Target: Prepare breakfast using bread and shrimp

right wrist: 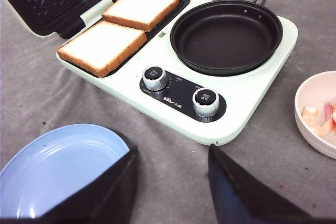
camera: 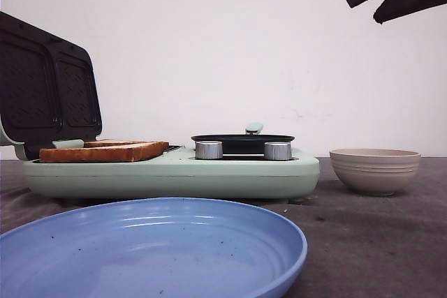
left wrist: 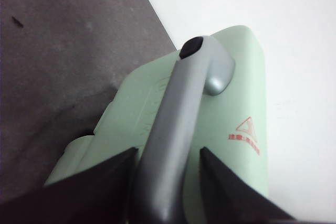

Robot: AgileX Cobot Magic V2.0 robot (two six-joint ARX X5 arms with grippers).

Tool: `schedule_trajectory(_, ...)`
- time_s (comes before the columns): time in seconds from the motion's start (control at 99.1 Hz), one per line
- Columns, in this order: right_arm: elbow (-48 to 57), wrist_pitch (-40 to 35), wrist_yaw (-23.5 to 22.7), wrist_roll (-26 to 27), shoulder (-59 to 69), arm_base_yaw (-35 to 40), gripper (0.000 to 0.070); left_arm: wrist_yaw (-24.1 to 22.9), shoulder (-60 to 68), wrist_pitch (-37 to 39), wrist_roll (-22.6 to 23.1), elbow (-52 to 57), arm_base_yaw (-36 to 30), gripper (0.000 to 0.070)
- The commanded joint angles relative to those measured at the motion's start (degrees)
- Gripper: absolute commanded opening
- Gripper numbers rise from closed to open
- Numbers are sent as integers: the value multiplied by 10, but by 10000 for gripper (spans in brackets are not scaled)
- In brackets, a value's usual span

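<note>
Beyond right claw (right wrist: 170,182), bread (right wrist: 121,27) on grill, apart

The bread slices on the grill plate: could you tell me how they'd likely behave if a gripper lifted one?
The bread looks soft and thin, so it would probably sag and dent under a pinch. It is likely light. The browned crust seems the firmer place to grip.

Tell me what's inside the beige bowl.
The bowl holds pinkish pieces, likely shrimp; the picture's edge cuts off the rest. From the front, its wall hides everything.
</note>
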Motion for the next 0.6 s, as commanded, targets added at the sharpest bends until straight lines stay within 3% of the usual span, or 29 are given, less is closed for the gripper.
schedule_trajectory(0.0,5,2,-1,6,2,5,250,1,9,3,12,8,1,148)
schedule_trajectory(0.232,5,0,-1,6,2,5,250,0,9,2,16,8,-3,140)
schedule_trajectory(0.343,5,0,-1,6,2,5,250,-1,9,3,21,8,-9,53)
schedule_trajectory(0.585,5,-6,-1,6,2,5,250,-2,9,3,31,8,-23,54)
